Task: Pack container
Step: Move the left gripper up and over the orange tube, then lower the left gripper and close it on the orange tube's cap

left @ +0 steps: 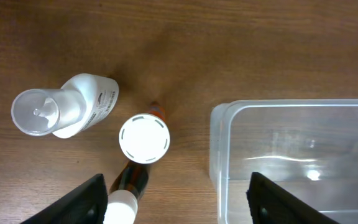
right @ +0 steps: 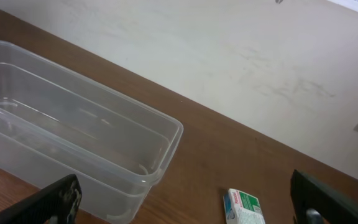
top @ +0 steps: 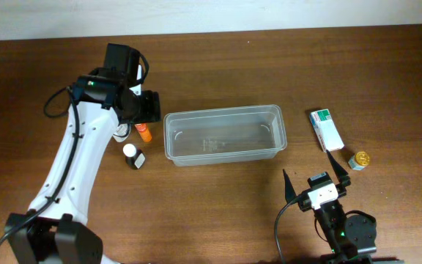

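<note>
Left end effector (left: pixel 178 190) — jaws apart, aimed down over white-capped bottle (left: pixel 143 138); right end effector (right: pixel 185 193) — apart.

Before you: one dark brown wood-grain table (top: pixel 226 73), evenly lit, its far edge meeting one plain, faintly marked off-white wall (right: pixel 229 50).
</note>
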